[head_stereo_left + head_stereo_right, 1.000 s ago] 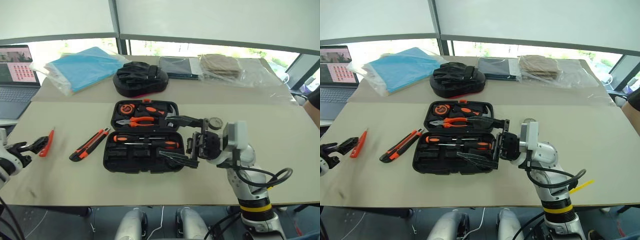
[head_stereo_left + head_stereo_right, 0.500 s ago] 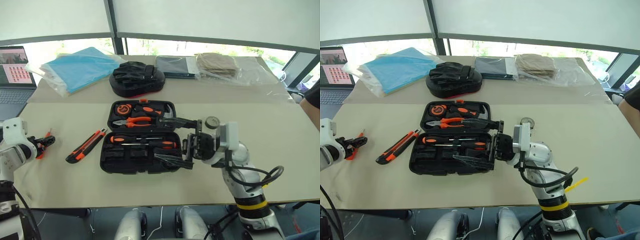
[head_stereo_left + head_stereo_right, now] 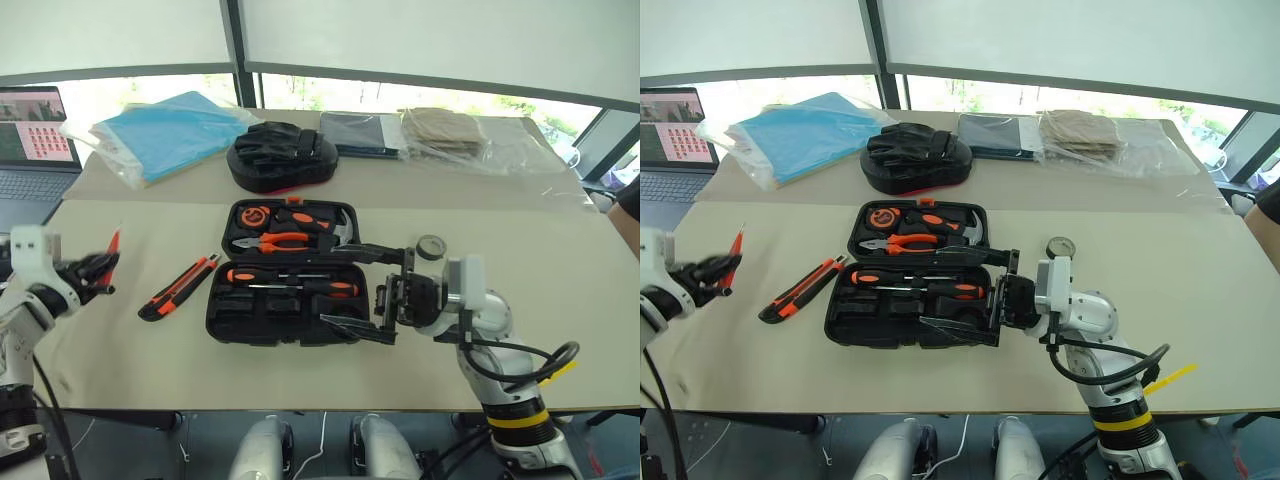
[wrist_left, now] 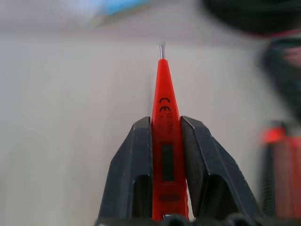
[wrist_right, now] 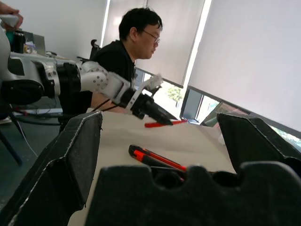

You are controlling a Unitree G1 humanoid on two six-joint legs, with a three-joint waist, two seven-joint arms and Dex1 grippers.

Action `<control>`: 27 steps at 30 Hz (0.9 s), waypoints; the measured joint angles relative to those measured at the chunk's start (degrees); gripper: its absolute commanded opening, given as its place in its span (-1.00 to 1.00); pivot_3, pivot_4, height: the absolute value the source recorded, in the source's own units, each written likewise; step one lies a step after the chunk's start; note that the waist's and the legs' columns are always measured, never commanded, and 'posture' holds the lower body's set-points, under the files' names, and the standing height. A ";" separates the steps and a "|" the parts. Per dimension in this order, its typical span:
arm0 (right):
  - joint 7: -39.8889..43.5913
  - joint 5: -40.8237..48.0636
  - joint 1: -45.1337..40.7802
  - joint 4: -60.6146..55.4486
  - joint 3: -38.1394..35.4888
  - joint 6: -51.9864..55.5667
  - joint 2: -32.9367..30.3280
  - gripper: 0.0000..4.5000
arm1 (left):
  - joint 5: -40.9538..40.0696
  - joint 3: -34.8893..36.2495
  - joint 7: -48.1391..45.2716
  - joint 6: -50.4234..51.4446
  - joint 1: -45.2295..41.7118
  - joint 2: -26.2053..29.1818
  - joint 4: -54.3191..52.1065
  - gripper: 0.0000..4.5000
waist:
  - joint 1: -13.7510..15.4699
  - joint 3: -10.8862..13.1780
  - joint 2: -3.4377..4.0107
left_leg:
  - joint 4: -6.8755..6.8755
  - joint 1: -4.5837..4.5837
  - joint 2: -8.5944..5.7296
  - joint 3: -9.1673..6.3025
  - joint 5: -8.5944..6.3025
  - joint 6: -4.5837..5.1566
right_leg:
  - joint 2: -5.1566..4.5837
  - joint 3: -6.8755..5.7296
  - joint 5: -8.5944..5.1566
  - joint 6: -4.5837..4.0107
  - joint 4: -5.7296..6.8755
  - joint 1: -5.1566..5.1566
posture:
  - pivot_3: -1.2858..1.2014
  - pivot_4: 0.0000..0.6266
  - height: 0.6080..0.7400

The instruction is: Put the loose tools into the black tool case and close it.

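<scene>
The black tool case (image 3: 225,318) lies open mid-table, with two black-and-orange screwdrivers (image 3: 290,283) in its near half. My left gripper (image 3: 97,268) hangs above the table's left side, shut on the small orange tester screwdriver (image 4: 164,141), whose tip points up and away. Between that hand and the case, the orange-black utility knife (image 3: 180,288) lies flat. At the case's right end my right gripper (image 3: 335,283) is wide open, one finger over each half, holding nothing. A small dark tape roll (image 3: 431,246) sits just behind it.
Orange pliers (image 3: 272,241), a hammer and a tape measure fill the case's far half. At the back are a black padded bag (image 3: 280,155), a blue plastic-wrapped pack (image 3: 165,130), a laptop (image 3: 35,140) and bagged fabric (image 3: 450,130). A person (image 5: 127,42) sits to the left.
My left gripper has shut on the orange tester screwdriver, lifted it off the table and carried it up and to the right. The right gripper has stayed open by the case.
</scene>
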 measured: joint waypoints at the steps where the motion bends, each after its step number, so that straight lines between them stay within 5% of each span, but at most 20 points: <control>1: 0.06 0.24 0.39 -0.04 -0.73 0.51 -1.26 1.00 | 0.01 -1.98 -4.43 -2.10 -0.07 1.73 -2.63 -0.80 | 0.03 0.01 0.02 | -0.01 0.00 -0.01 0.01 -0.01 0.01 | -0.01 0.01 -0.01 -0.01 -0.02 0.00 | 0.03 -0.52 1.00; 7: -0.02 0.82 1.83 0.12 -3.90 2.63 -5.96 1.00 | 7.05 -22.24 -22.20 -10.17 -5.74 5.47 -8.49 -0.80 | 0.13 0.05 0.38 | -0.06 0.05 0.08 0.11 0.35 0.63 | 0.39 0.08 -0.12 -0.08 0.00 0.02 | 0.03 -0.52 1.00; 13: -2.25 0.78 2.71 -1.15 -3.60 4.00 -5.89 1.00 | 18.21 -35.30 -24.59 -13.32 -15.96 1.91 -3.87 -0.80 | 0.30 0.06 0.36 | -0.02 0.02 0.02 0.13 0.38 0.66 | 0.60 0.21 -0.21 0.07 0.07 0.04 | 0.03 -0.52 1.00; 27: -6.91 0.69 4.61 -5.08 -3.42 5.12 -5.69 1.00 | 27.67 -42.71 -25.63 -17.40 -21.48 -2.55 2.67 -0.80 | 0.27 0.07 0.34 | 0.29 -0.12 0.05 0.10 0.28 0.84 | 0.56 0.24 -0.24 0.24 0.13 0.06 | 0.03 -0.52 1.00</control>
